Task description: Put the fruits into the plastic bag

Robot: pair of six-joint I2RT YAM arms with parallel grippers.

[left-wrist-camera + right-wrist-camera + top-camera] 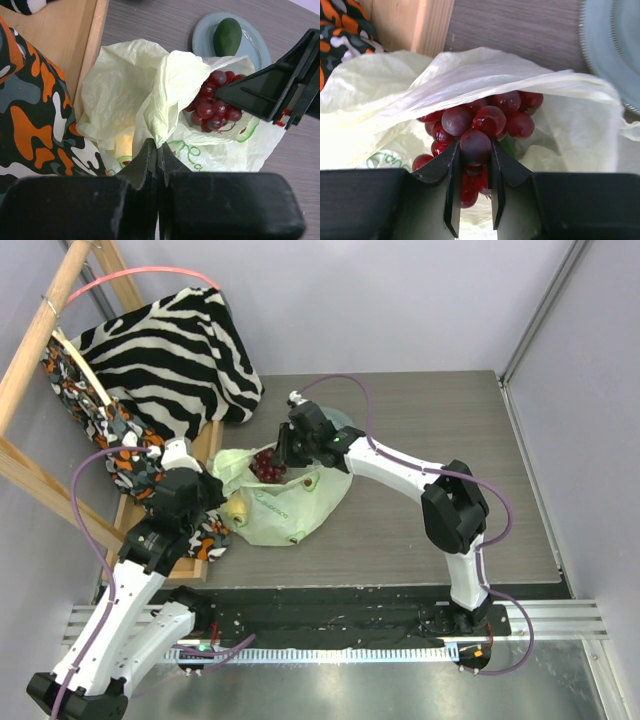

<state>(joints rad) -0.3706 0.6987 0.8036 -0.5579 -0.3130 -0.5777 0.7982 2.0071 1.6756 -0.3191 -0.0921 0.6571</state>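
- Right gripper (474,148) is closed on the grape bunch (490,117). One berry at the near end is clamped between the two fingers, and the rest of the bunch spreads toward twelve o'clock in the right wrist view.
- That bunch is held at the mouth of the plastic bag (485,75), whose upper lip is draped over the berries from twelve o'clock. It is judged to be only partly inside.
- Release is best delayed until the bunch has been carried deeper under that lip, so that it is not left on the rim to roll out.
- Because little more than one berry is clamped, a slow, smooth descent is advised. A jerk could tear the berry from its stem.
- Left gripper (157,152) is closed at six o'clock of the bag's mouth in the left wrist view, with a fold of film apparently pinched at its tips. That fold should be held raised and taut so that the opening is wide.
- A pale yellow round thing (235,508), possibly the lemon, is seen at seven o'clock of the grapes in the top view. It cannot be identified for certain.
- An avocado (227,36) is lying on the plate (255,50) at one o'clock of the bag in the left wrist view, not yet bagged.
- At nine o'clock the bag is bordered by a wooden frame (65,35) and camouflage cloth (30,110), so wide swings that way are to be avoided.
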